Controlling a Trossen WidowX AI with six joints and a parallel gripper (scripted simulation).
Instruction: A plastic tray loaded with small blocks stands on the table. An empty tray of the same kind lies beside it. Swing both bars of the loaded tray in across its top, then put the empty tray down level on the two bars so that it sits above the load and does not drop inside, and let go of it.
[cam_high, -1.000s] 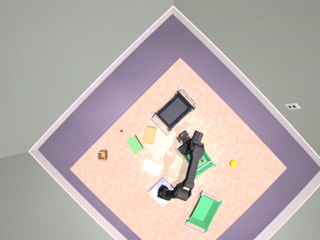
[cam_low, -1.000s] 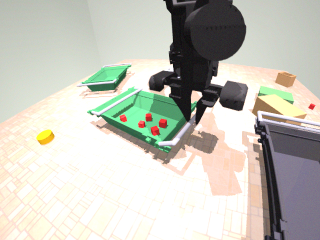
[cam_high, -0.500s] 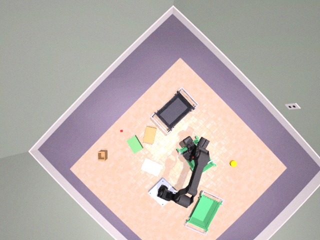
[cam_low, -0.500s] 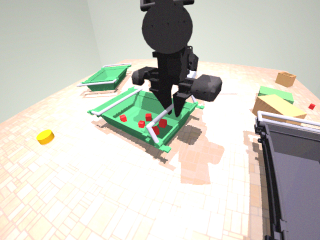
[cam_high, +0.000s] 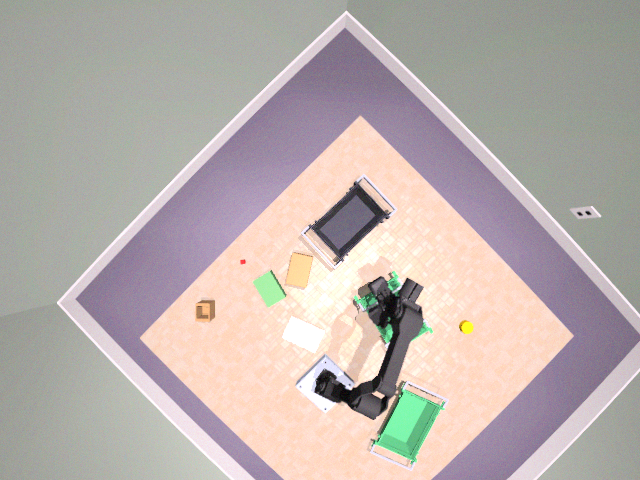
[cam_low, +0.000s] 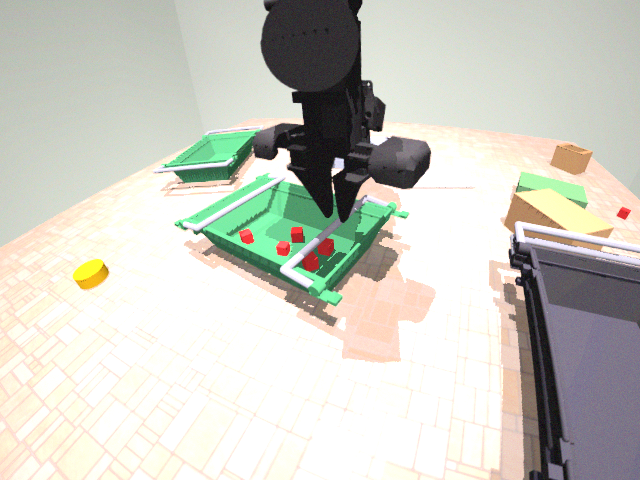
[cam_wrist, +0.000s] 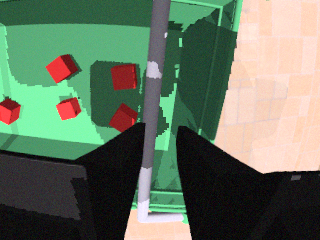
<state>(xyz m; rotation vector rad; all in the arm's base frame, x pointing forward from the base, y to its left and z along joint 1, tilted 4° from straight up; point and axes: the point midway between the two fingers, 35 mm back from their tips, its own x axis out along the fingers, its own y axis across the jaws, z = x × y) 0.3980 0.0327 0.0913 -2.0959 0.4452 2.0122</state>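
The loaded green tray (cam_high: 421, 333) (cam_low: 237, 253) (cam_wrist: 200, 75) stands mid-table with several red blocks (cam_low: 297, 234) (cam_wrist: 62, 68) inside. One grey bar (cam_low: 235, 204) lies in across its top near the left end in the exterior view. The other bar (cam_low: 312, 246) (cam_wrist: 152, 100) is also over the tray's opening, inward of its right end. My gripper (cam_low: 335, 217) (cam_wrist: 160, 132) is narrowly open, pointing down, with this bar between its fingertips, near the left one but not clamped. Whether the bar rests is unclear. The empty green tray (cam_high: 410, 423) (cam_low: 214, 147) stands apart, bars out.
A black tray (cam_high: 346, 222) (cam_low: 594, 341) has both bars out. A tan block (cam_high: 299, 269) (cam_low: 558, 211), a green block (cam_high: 269, 288) (cam_low: 553, 188), a white plate (cam_high: 303, 334), a small brown box (cam_high: 205, 311) (cam_low: 571, 157) and a yellow disc (cam_high: 466, 327) (cam_low: 90, 273) lie around.
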